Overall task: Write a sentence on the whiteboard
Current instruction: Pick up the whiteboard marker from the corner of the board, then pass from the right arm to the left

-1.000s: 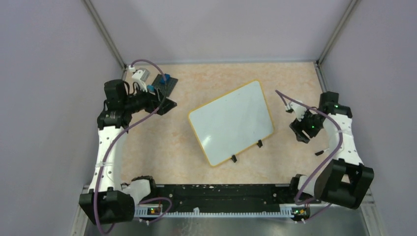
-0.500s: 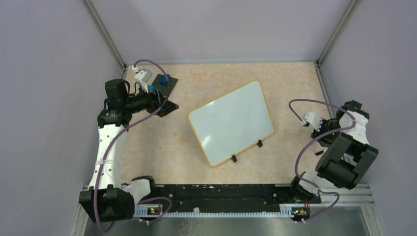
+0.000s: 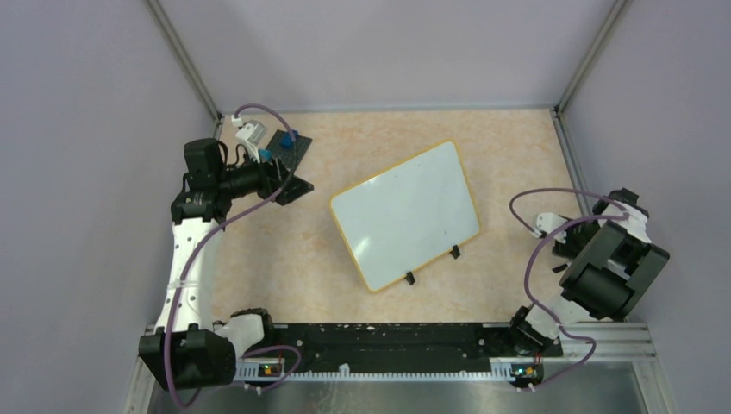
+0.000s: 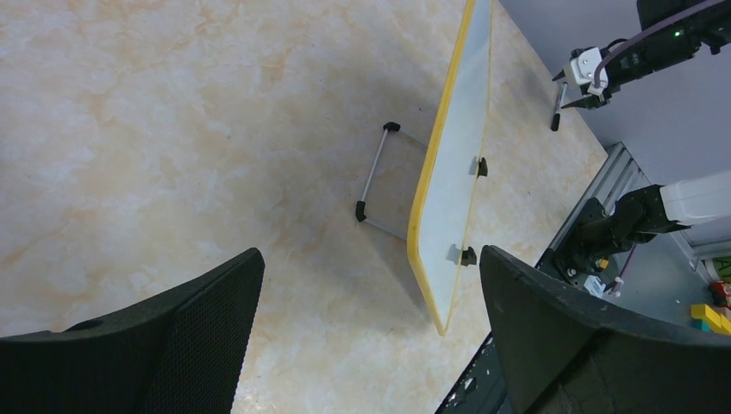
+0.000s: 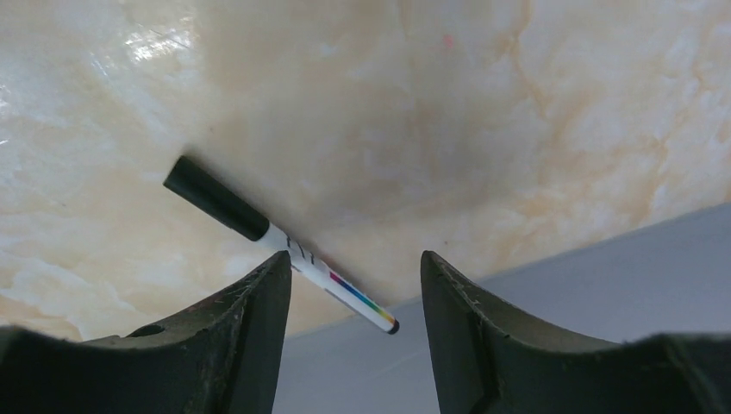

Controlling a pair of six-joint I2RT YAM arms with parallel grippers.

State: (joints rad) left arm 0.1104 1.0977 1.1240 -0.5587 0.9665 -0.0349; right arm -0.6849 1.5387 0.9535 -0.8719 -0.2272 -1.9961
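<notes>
Marker (image 5: 276, 244) on counter (image 5: 431, 103) just under right hand (image 5: 353, 259), long axis slanting across finger gap, cap up-left; fingers half spread, nothing held. Left hand (image 4: 371, 252) spread wide, nothing held, well apart.

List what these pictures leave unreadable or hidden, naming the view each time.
- Whiteboard face, left wrist view: nearly edge-on, surface unreadable.
- Marker print, right wrist view: too small to read.
- Right pincer, top view: hidden beneath its own arm.

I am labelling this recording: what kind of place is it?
Probably a laboratory robot cell: left arm and right arm bolted to a marble-patterned table, plain walls on metal posts, a whiteboard.
</notes>
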